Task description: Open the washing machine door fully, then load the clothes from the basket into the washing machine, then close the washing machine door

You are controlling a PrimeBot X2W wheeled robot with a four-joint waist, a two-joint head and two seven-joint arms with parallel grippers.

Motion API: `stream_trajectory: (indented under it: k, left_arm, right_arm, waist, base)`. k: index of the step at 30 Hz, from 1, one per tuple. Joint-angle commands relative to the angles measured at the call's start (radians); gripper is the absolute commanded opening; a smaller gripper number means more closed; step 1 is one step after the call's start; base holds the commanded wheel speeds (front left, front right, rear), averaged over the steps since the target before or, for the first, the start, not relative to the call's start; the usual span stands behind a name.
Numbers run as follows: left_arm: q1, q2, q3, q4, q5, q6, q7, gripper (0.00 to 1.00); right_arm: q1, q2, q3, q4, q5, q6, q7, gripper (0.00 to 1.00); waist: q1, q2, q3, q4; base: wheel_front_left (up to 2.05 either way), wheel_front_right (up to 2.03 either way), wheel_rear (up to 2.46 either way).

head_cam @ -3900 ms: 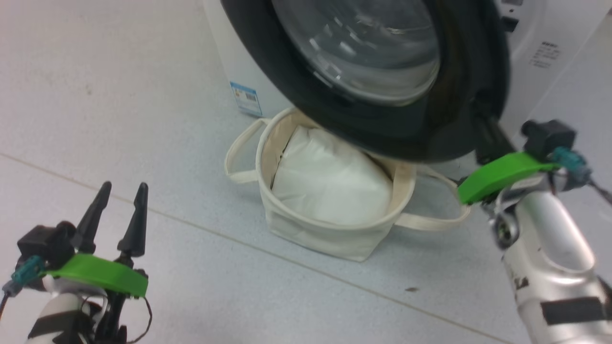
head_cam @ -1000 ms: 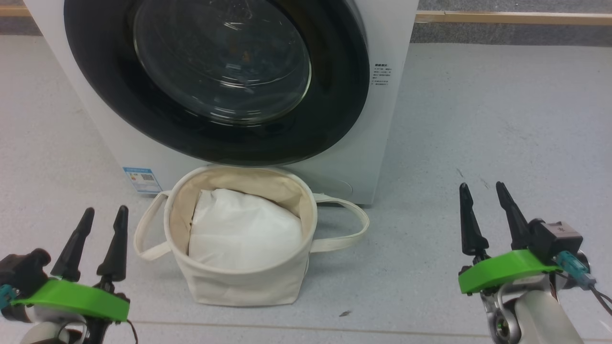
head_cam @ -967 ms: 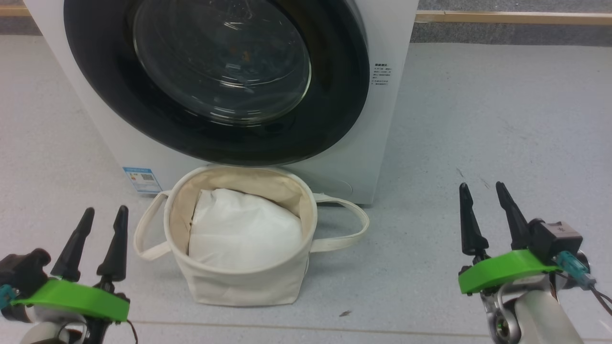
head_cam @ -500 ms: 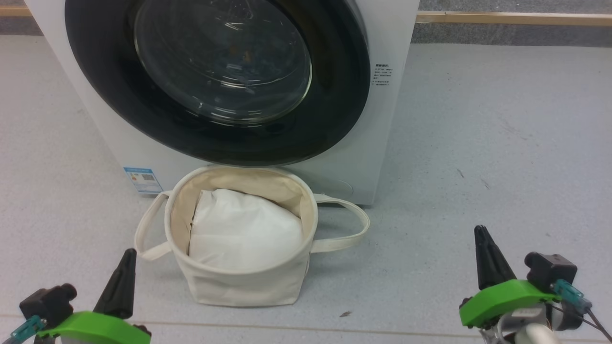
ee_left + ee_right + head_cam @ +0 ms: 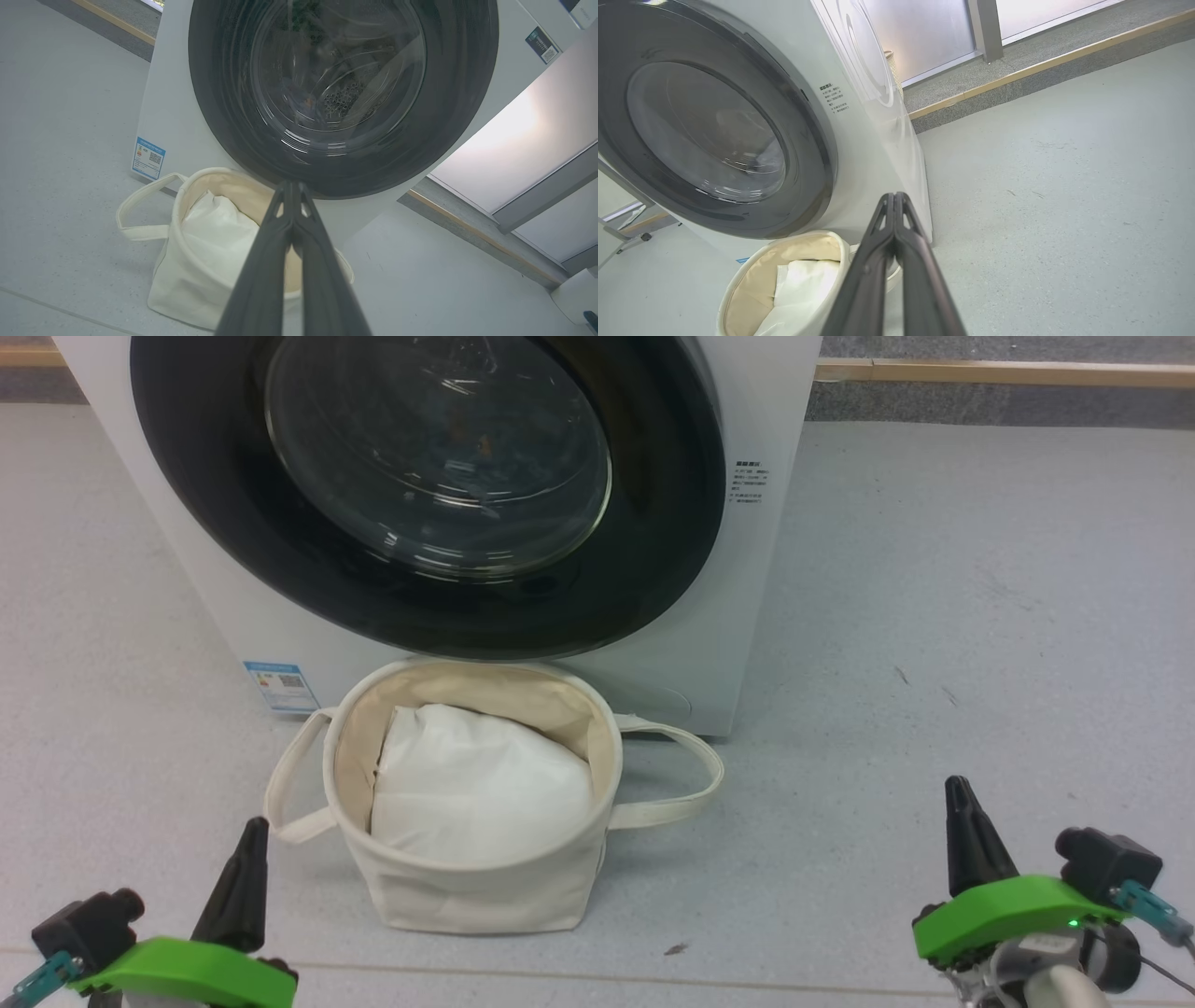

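The washing machine (image 5: 761,616) stands straight ahead, and the washing machine door (image 5: 672,523) lies flush against its front, black rim around a clear glass bowl. Behind the glass I make out only dim shapes and an orange speck; the clothes are hidden. The basket (image 5: 485,891) sits on the floor just below the door and holds a plain white padding cloth (image 5: 476,793). My left gripper (image 5: 252,826) is shut and empty, low at the basket's left. My right gripper (image 5: 954,784) is shut and empty, well to the basket's right. Each wrist view shows its fingers pressed together, left gripper (image 5: 292,183) and right gripper (image 5: 894,195).
A blue label sticker (image 5: 280,686) marks the machine's lower left corner. Grey floor (image 5: 980,616) stretches wide to the machine's right. A wooden strip (image 5: 1008,373) runs along the back. The basket's looped handles (image 5: 686,784) stick out on both sides. A wheeled stand foot (image 5: 626,228) sits beyond the machine.
Both grippers have gone from open to shut and dropped lower in the head view. About four seconds ago the door stood swung out over the basket; now it lies flush.
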Motion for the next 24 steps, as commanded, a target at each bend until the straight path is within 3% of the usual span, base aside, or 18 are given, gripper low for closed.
stream_trajectory:
  k: [1,24]
  left_arm:
    - [-0.038,0.012,0.028,-0.038,-0.018,-0.001,0.004,0.0]
    - [-0.021,-0.041,0.074,-0.069,-0.208,-0.003,0.073,0.0]
  right_arm:
    - [-0.041,0.001,-0.005,-0.038,0.026,0.0,0.006,0.0]
    - [-0.028,0.005,-0.037,-0.058,0.294,0.0,0.075,0.0]
  waist:
    - [0.0,-0.0001,0.0,0.0]
    - [-0.0001,-0.0001,-0.001,0.006]
  base:
    - [0.0,0.0,0.0]
    - [0.0,0.0,0.0]
